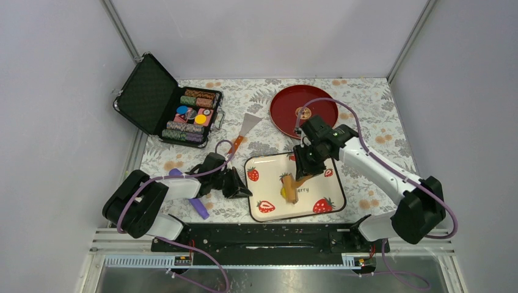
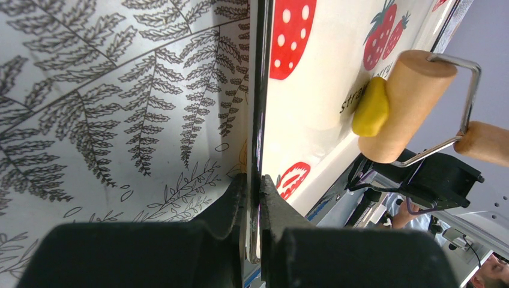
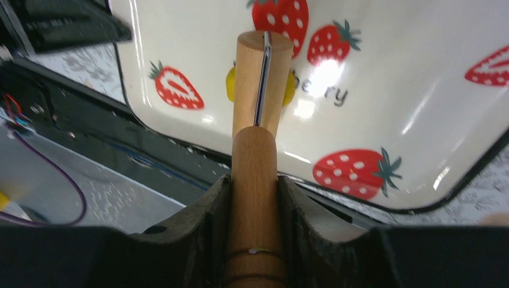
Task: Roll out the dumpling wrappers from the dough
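While the roller bears on the dough, step in hand: flattening the lump, judged to be early, since it reads as a thick blob and not a thin disc.
Landmark: strawberry plate (image 1: 269, 183), the square white dish near the front of the table.
Dough (image 2: 371, 107): on the strawberry plate, near its middle by the printed lettering, squeezed under the drum and bulging out on both sides of it.
Roller (image 2: 408, 102): wooden drum lying on the plate over the dough, wire yoke and wooden handle rising toward the plate's far right.
Right gripper (image 3: 254, 180): above the plate, jaws clamped on either side of the roller's handle.
Left gripper (image 2: 254, 186): at the plate's left edge, jaws closed tight on the rim, pinning the dish.
Next move calls for: steady downward pressure and a stroke across the plate, with the left grip holding so the dish does not slide; the dough looks likely to stick to the drum.
Dumpling wrappers: none finished can be seen on the plate.
Count: one dough lump, one roller, one strawberry plate, two grippers.
Count, beyond the plate: one red plate (image 1: 287, 107) past its far edge, one orange-handled scraper (image 1: 247, 125) off its far-left corner, one open chip case (image 1: 165, 104) further left.
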